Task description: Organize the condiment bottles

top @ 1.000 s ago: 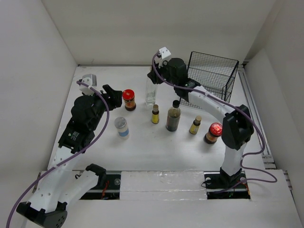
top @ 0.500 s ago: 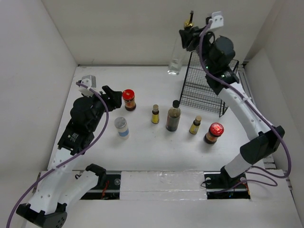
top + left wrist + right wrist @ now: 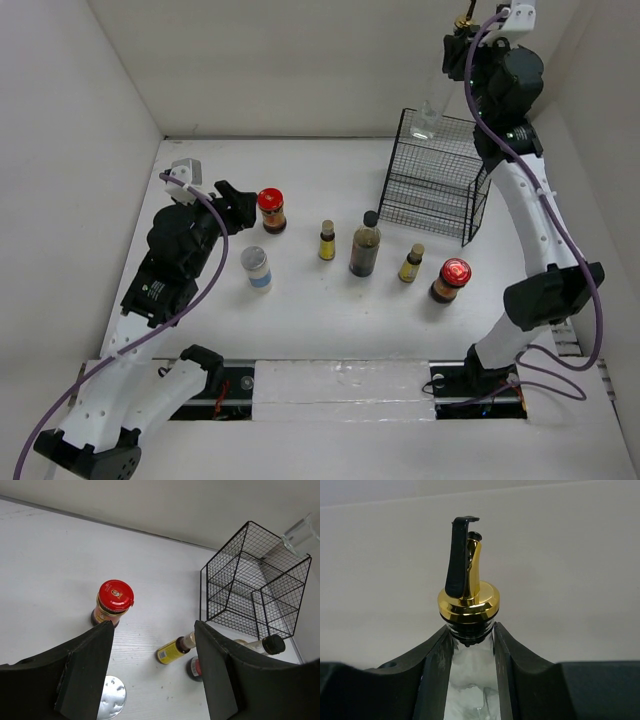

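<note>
Nearest row on the table: white blue-labelled shaker at left, right red-lidded jar at right. Next row: left tiny yellow-labelled bottle, dark black-capped bottle, right tiny yellow-labelled bottle, all upright and apart. Beyond, at left: left red-lidded jar, just beside the left gripper, whose jaws stand apart and empty. Far right: black wire basket. Above its far side: tall clear gold-spouted bottle, aloft, neck clamped by the right gripper.
</note>
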`<action>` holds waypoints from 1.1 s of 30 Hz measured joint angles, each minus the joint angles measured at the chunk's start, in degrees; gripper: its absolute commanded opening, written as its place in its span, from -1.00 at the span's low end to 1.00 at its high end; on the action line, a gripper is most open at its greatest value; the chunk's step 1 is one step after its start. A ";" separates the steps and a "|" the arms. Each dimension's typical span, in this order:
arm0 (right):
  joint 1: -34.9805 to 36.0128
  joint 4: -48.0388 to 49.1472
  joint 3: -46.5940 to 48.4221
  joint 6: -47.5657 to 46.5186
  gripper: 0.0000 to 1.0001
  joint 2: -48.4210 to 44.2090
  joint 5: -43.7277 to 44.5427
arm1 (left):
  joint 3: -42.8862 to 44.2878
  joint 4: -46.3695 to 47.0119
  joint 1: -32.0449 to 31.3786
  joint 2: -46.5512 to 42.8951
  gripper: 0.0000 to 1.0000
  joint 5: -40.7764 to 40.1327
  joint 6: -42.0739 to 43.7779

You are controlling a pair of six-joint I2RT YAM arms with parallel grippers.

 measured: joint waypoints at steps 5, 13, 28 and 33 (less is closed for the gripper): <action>-2.27 -0.83 1.60 -0.02 -0.97 3.02 -0.87 | 0.00 0.17 0.00 -0.02 0.22 0.24 0.00; -3.19 -2.29 4.15 0.20 -0.97 8.83 -1.60 | 0.00 0.37 0.00 0.24 0.22 0.61 0.00; -3.30 -3.02 5.33 0.24 -0.97 12.24 -1.62 | 0.00 0.37 0.00 0.24 0.22 0.61 0.00; -3.30 -1.77 4.59 0.26 -0.97 12.55 -1.70 | 0.00 0.37 0.00 0.42 0.22 0.61 0.00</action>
